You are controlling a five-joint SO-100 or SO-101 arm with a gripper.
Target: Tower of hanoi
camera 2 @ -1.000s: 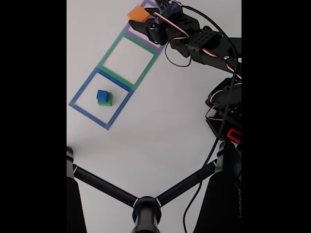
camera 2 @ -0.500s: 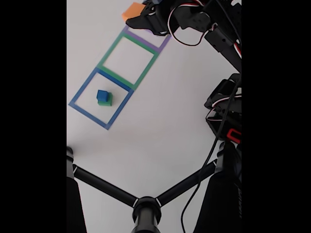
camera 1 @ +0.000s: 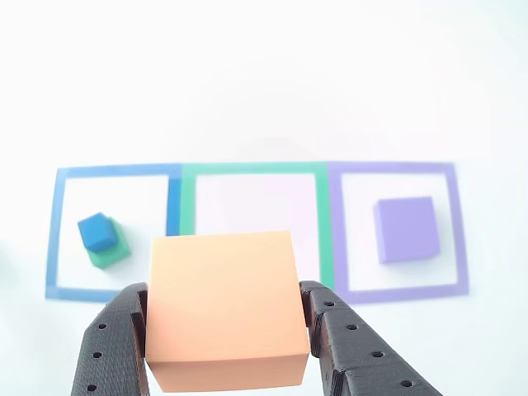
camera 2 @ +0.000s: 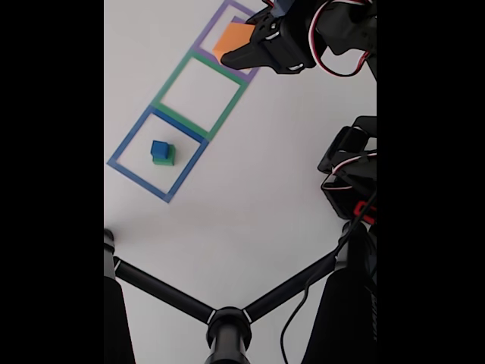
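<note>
Black two-finger gripper (camera 1: 227, 346) clamped on large orange cube (camera 1: 223, 305), fingers against opposite flat sides | cube held aloft; green taped square (camera 1: 256, 223) beyond it | likely light, rigid; flat faces suit pinching.

The gripper (camera 2: 236, 47) carried the orange block (camera 2: 232, 36) seemingly rightward.

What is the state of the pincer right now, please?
Pincer: closed on the large orange foam cube, held in the air.

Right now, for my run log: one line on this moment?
claw: shut on orange block | blue cube atop green cube, blue square | purple block, purple square
</note>
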